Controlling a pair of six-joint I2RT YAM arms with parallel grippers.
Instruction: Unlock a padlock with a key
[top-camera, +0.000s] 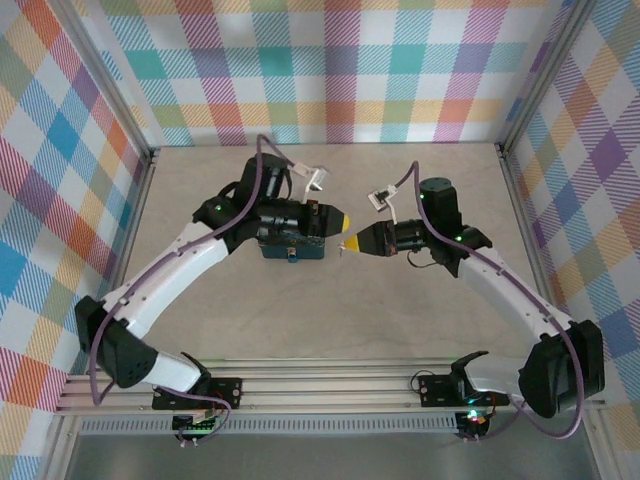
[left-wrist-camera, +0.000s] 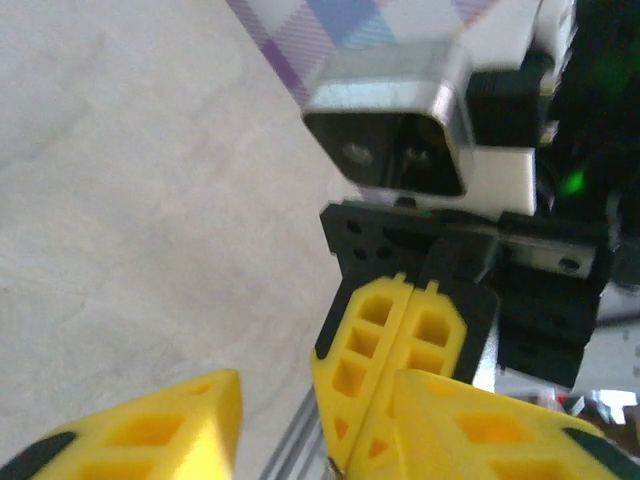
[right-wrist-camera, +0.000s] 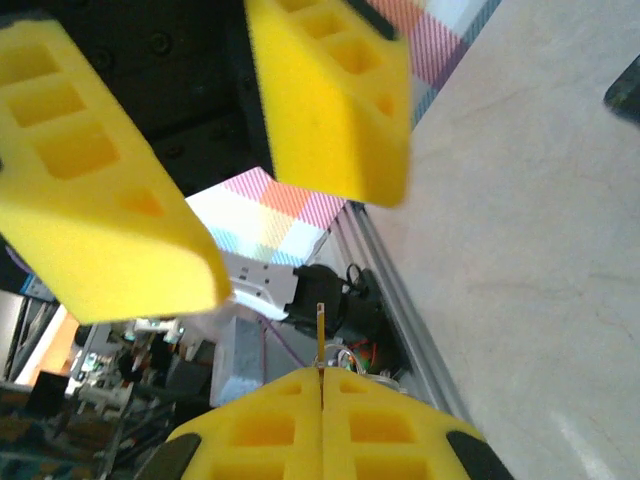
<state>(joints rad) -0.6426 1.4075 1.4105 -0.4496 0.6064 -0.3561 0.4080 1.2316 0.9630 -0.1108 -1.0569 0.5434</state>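
**If the key slips: padlock lot, mid-table**

Pale beige table (top-camera: 400, 320). Boxy dark-teal padlock (top-camera: 293, 250) near its middle, under the left arm's wrist, ungripped. Left gripper (top-camera: 343, 221): yellow fingers spread, empty. Right gripper (right-wrist-camera: 320, 385): pressed together, pinching the thin yellowish key (right-wrist-camera: 320, 335). Risks: the shallow pinch may let the key twist or drop, and the loose padlock may slide when the key pushes.

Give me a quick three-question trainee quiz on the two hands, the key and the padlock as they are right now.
1. True or false: the left hand stands open, holding nothing.
2. What does the shut right hand pinch? A) a slim metallic key B) a purple cable C) nothing
3. Fill in: in the top view, the boxy dark-teal padlock sits beneath the wrist of the ___ arm.

Key: 1 true; 2 A; 3 left.
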